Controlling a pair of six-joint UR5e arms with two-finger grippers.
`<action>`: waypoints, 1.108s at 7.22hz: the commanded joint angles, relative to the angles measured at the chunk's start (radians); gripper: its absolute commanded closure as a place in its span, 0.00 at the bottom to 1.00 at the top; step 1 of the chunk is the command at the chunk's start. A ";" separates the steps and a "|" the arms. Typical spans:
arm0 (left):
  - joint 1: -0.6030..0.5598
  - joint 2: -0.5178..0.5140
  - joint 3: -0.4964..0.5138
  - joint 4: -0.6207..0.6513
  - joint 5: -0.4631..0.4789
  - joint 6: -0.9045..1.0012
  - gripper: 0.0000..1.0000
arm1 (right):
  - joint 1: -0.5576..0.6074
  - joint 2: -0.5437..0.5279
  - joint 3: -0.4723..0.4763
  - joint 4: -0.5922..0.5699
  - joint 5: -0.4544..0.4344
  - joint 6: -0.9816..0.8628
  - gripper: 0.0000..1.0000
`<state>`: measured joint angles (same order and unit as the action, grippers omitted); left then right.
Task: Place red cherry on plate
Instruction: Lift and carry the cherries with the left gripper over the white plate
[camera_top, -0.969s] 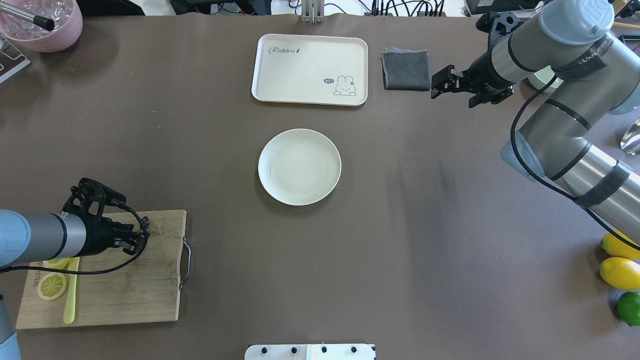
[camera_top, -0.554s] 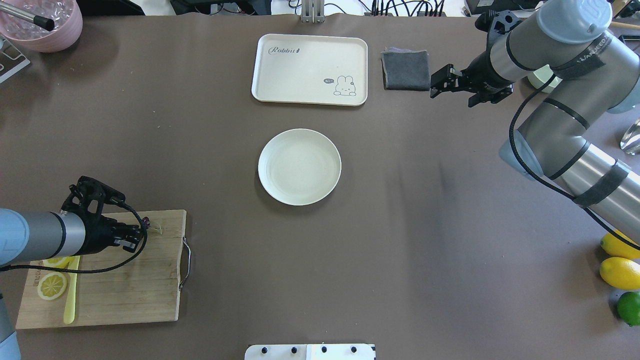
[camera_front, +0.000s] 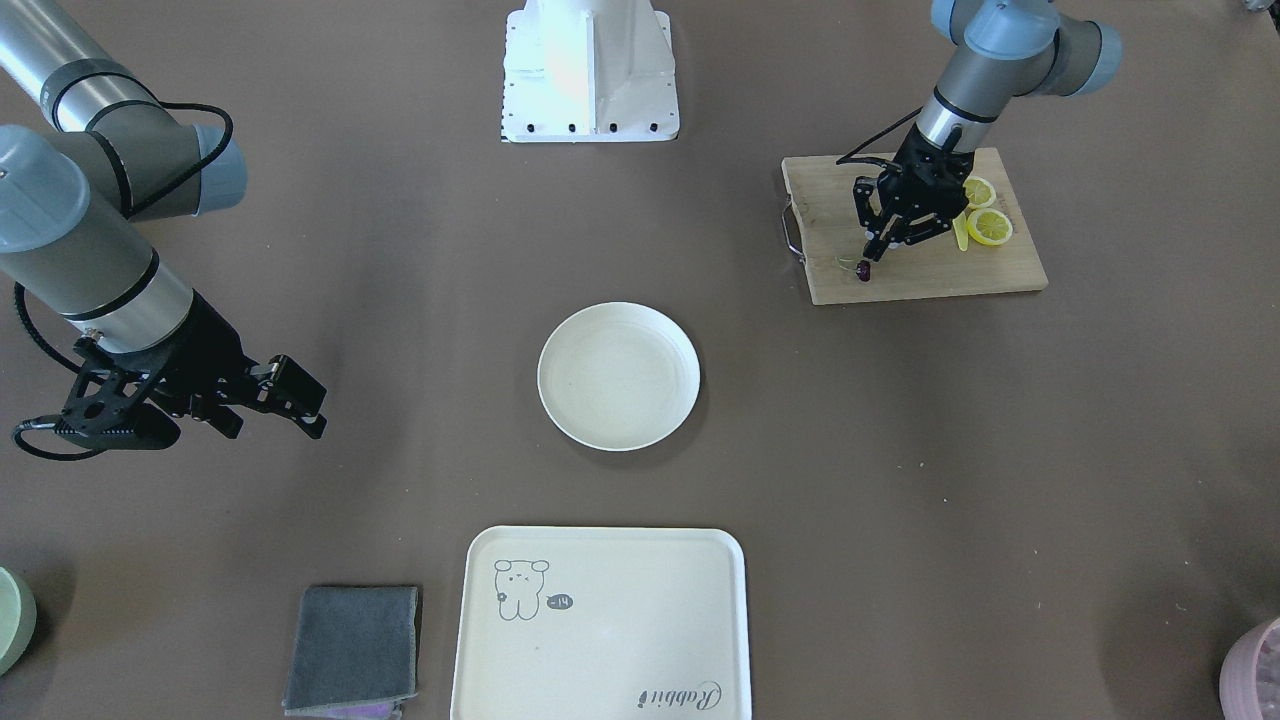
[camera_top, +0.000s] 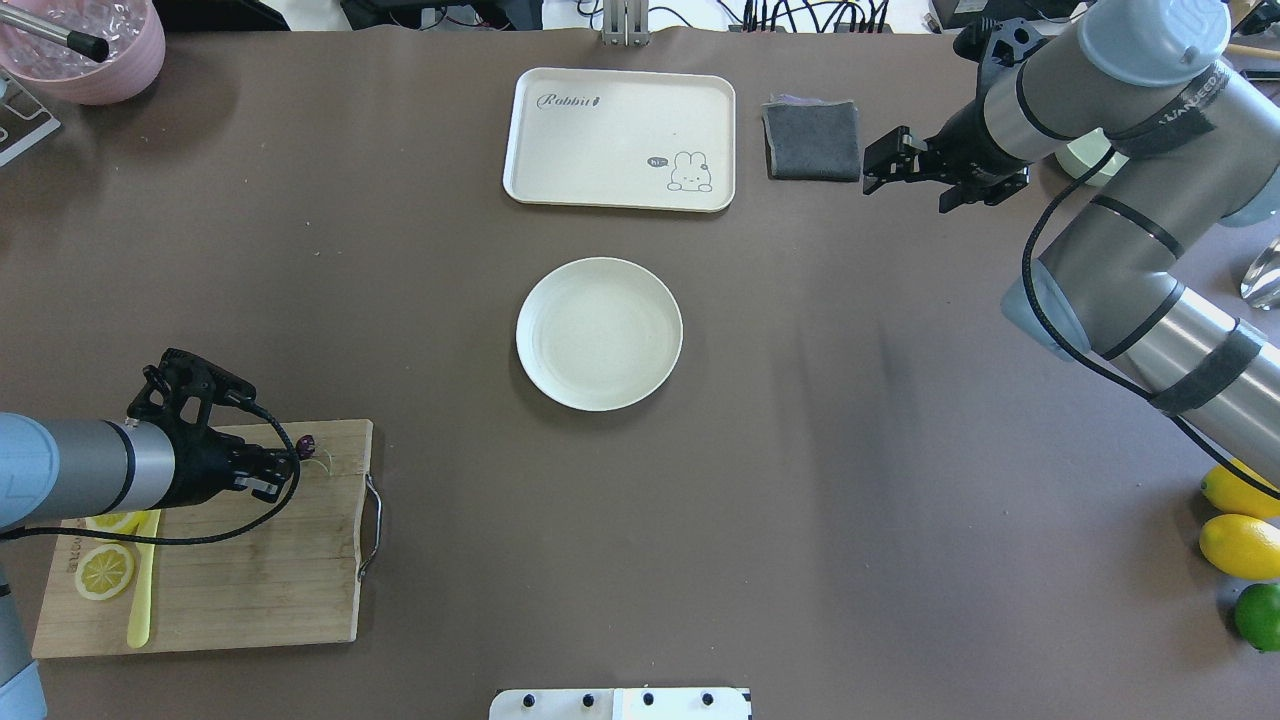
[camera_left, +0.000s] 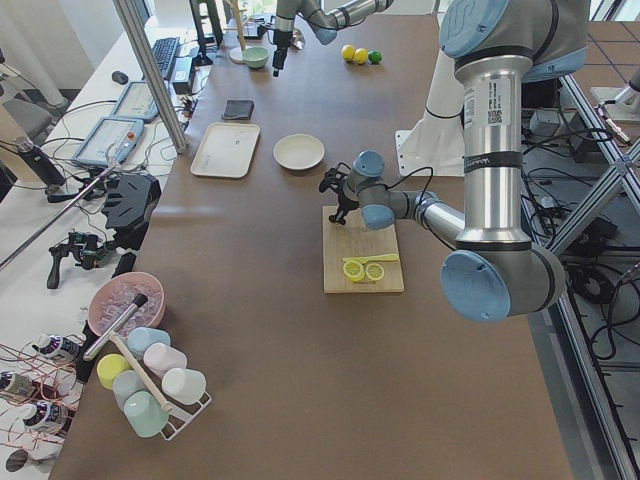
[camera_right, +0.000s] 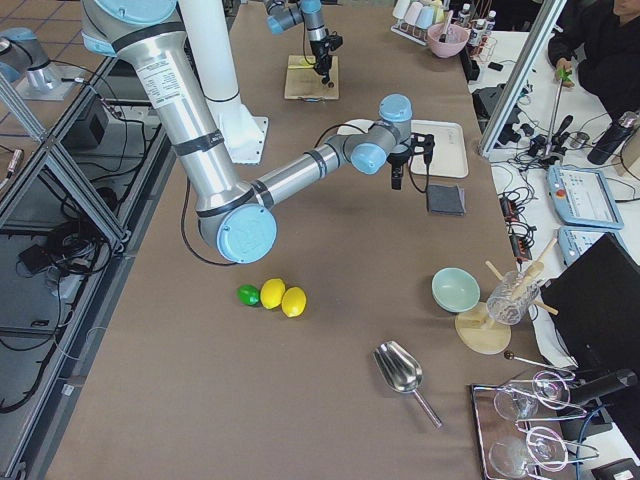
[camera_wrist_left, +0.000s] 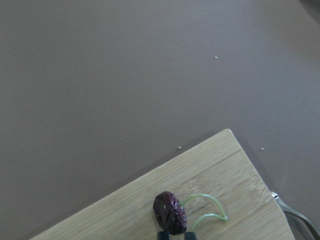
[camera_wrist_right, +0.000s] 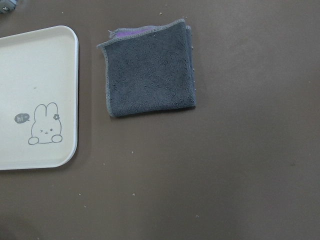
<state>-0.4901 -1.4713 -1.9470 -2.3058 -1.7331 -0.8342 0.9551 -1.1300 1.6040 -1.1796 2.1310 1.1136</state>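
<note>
Meeting the cherry (camera_wrist_left: 170, 212) at the board's (camera_wrist_left: 235, 180) corner with the fingertips of the left gripper (camera_front: 868, 254), whether clamped cannot be told, far from the plate (camera_top: 598, 333). Calling for a slow, straight lift, minding the trailing stem. Hovering by the cloth (camera_top: 811, 140) with the jaws of the right gripper (camera_top: 870, 168) apart.

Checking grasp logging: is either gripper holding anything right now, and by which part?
The left gripper has its fingertips at the cherry, on the fruit rather than the stem; whether it is clamped cannot be told. The right gripper is open and holds nothing.
</note>
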 joint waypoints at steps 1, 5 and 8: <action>-0.110 -0.009 -0.001 0.002 -0.125 0.027 0.88 | 0.005 0.003 0.002 0.000 0.007 0.000 0.00; -0.174 -0.376 0.060 0.180 -0.175 0.021 0.88 | 0.005 0.001 0.008 0.000 0.007 0.000 0.00; -0.087 -0.621 0.225 0.210 -0.101 -0.140 0.88 | 0.005 -0.005 0.011 0.000 0.007 0.000 0.00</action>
<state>-0.6244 -2.0126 -1.7792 -2.1026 -1.8863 -0.9285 0.9602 -1.1320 1.6135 -1.1796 2.1384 1.1136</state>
